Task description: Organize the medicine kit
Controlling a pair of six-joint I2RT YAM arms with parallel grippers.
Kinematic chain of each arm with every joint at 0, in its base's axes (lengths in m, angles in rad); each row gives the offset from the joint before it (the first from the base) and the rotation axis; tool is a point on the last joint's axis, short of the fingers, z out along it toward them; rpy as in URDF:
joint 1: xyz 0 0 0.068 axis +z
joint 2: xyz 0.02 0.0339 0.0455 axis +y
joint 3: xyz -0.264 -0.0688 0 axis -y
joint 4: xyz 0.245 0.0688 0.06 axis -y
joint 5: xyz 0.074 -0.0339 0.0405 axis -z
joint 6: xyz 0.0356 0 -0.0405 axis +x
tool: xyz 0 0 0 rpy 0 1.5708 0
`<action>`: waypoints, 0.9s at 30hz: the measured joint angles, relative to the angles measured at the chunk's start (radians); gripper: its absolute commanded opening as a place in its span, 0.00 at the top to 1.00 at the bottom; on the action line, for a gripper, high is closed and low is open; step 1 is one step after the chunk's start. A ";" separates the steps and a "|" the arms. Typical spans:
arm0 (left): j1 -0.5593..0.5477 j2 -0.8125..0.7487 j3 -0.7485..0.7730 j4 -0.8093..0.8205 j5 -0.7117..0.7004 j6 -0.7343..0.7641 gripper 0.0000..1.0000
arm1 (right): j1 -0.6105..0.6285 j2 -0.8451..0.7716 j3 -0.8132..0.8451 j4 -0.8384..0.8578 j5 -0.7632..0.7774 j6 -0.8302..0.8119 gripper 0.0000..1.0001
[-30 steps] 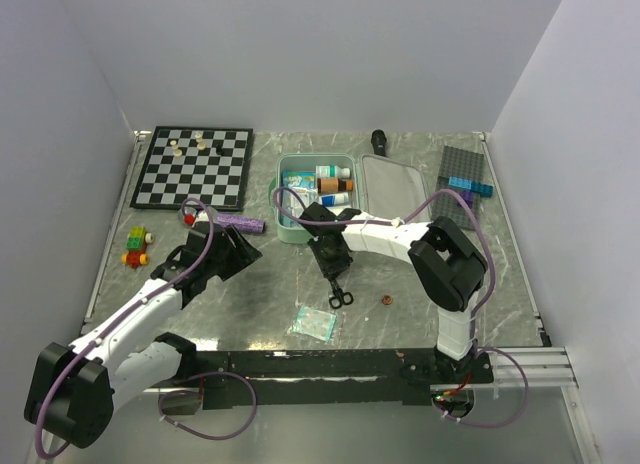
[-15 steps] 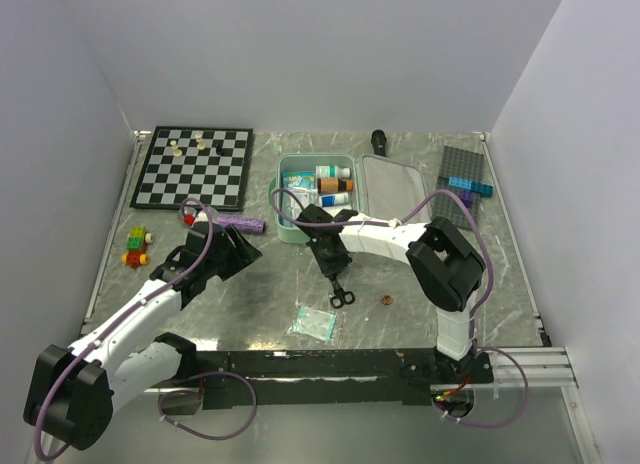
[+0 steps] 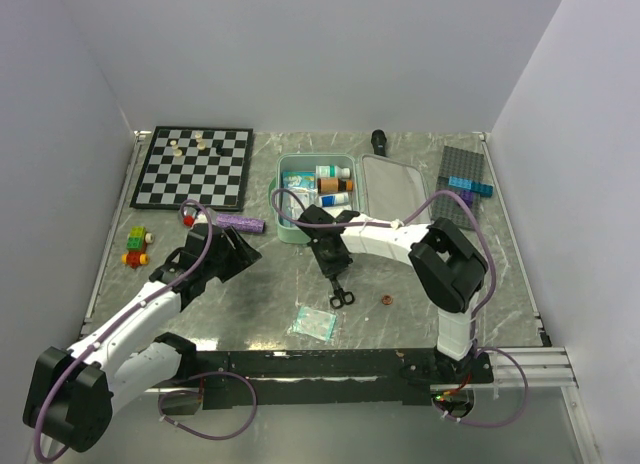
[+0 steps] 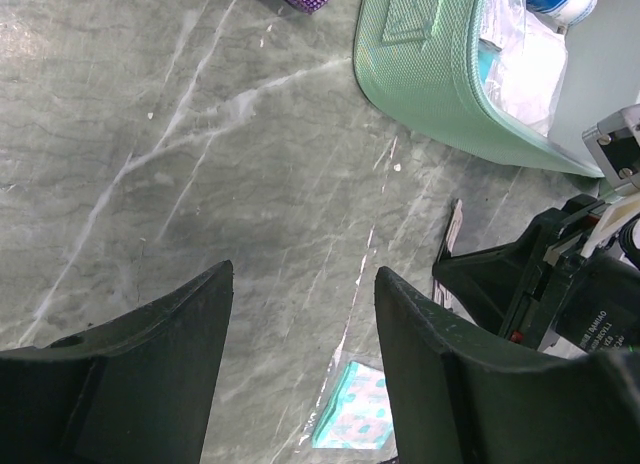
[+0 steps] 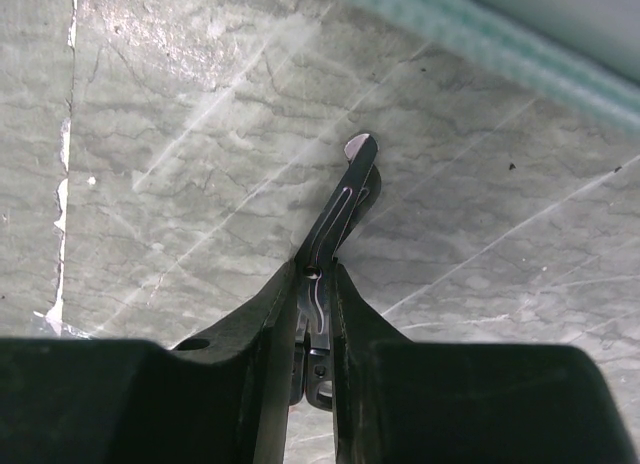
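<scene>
The medicine kit [image 3: 290, 231] lies open at the back centre: a mint-green case with bottles and packets in the left half, and its grey-lined lid [image 3: 388, 189] flat to the right. My right gripper [image 3: 333, 274] is shut on a pair of small scissors [image 3: 341, 298] just in front of the kit. In the right wrist view the blades [image 5: 345, 204] stick out past the fingertips [image 5: 317, 276] above the marble. My left gripper [image 3: 240, 249] is open and empty, left of the right one. Between its fingers [image 4: 305, 284] is bare marble, with the kit's wall [image 4: 440, 74] ahead.
A teal plaster packet [image 3: 314, 324] [image 4: 352, 421] lies near the front edge, with a small brown coin [image 3: 386, 301] to its right. A purple item [image 3: 240, 223] lies left of the kit. Also here are a chessboard [image 3: 195, 166], a brick toy [image 3: 136, 246], a grey baseplate [image 3: 462, 174] and a black cylinder [image 3: 380, 141].
My right arm has stayed in place with the scissors still held. My left arm has barely moved.
</scene>
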 measured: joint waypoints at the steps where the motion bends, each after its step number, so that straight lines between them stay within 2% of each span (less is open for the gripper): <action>1: 0.000 0.000 0.000 0.000 0.000 0.000 0.36 | 0.000 -0.002 -0.002 0.000 0.000 0.000 0.93; 15: 0.000 0.000 0.000 -0.001 0.000 0.000 0.36 | 0.005 -0.074 -0.035 -0.004 -0.003 0.011 0.94; 27: 0.000 0.001 0.000 -0.002 0.000 0.000 0.36 | 0.011 -0.134 -0.034 -0.024 0.004 0.010 1.00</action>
